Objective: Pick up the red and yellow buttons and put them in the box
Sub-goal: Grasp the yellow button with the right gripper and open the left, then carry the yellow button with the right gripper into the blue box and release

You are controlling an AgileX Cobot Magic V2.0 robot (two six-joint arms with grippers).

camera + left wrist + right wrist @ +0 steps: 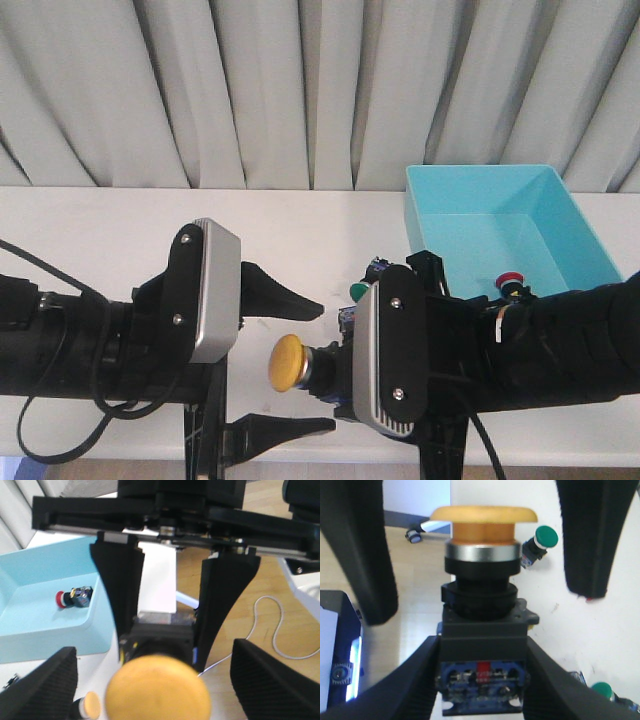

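Front view, left to right. At lower left, the left gripper (285,365) points toward frame centre with its fingers spread wide and a yellow cap between them, ungripped. Just right of it, at lower centre, a yellow button (290,362) hangs in mid-air, cap toward the left gripper and long axis roughly level, running left to right. Its black body is pinched between the fingers of the right gripper (335,375), whose silver housing fills the lower middle; the right wrist view confirms the fingers (420,672) pressed against the body's sides. A green button (357,291) lies on the white table (120,225) behind. At upper right stands the blue box (470,190), already holding a red button (511,283). The box lies right of and behind the held button, so the right arm looks nearer for the drop, though the cap between the spread left fingers may equally suggest a handover.
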